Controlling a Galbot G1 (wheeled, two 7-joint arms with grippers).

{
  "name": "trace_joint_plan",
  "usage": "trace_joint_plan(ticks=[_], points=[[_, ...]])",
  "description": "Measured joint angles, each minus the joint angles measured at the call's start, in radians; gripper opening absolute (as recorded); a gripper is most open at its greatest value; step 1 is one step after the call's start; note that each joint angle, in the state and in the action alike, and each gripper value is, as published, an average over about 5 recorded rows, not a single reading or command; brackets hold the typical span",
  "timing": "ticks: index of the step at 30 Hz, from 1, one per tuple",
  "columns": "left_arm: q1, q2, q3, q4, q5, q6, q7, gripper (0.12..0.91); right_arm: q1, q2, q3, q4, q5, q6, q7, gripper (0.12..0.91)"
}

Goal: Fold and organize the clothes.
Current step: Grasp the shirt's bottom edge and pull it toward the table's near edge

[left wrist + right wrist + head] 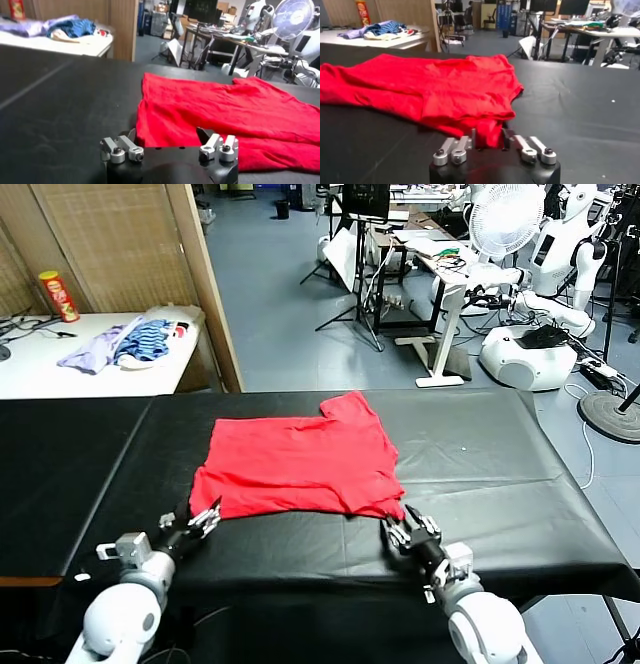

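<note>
Right gripper point(396, 530) is closing on the near right corner of the red T-shirt point(297, 462); left gripper point(204, 515), jaws parted, sits at its near left corner. Shirt lies partly folded on the black table point(500, 464).

Black table point(480, 484), heap of lilac and striped garments point(125, 344), red can point(58, 295), white fan point(505, 219)

Red T-shirt point(297, 466): bright red cotton, lying partly folded and wrinkled, plain side showing, one sleeve pointing toward the upper right, occupying the centre of the head view
</note>
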Motion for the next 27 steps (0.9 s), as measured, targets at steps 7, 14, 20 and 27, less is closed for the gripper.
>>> trace_joint_plan(ticks=[7,14,20,27], points=[[0.023,0.021,-0.004,-0.012,0.093,-0.015,-0.005,0.126,-0.025,-0.039,0.022,0.064,0.064,-0.098,0.052,0.131],[0.078,0.060,-0.014,-0.083,0.188,-0.008,-0.016,0.126,-0.081,-0.079,0.042,0.132,0.074,-0.143,0.061,0.131],[0.150,0.072,-0.031,-0.158,0.224,0.007,-0.009,0.126,-0.146,-0.104,0.067,0.185,0.094,-0.171,0.039,0.154],[0.267,0.056,-0.066,-0.256,0.234,0.050,-0.021,0.221,-0.211,-0.127,0.107,0.274,0.134,-0.227,0.035,0.480]])
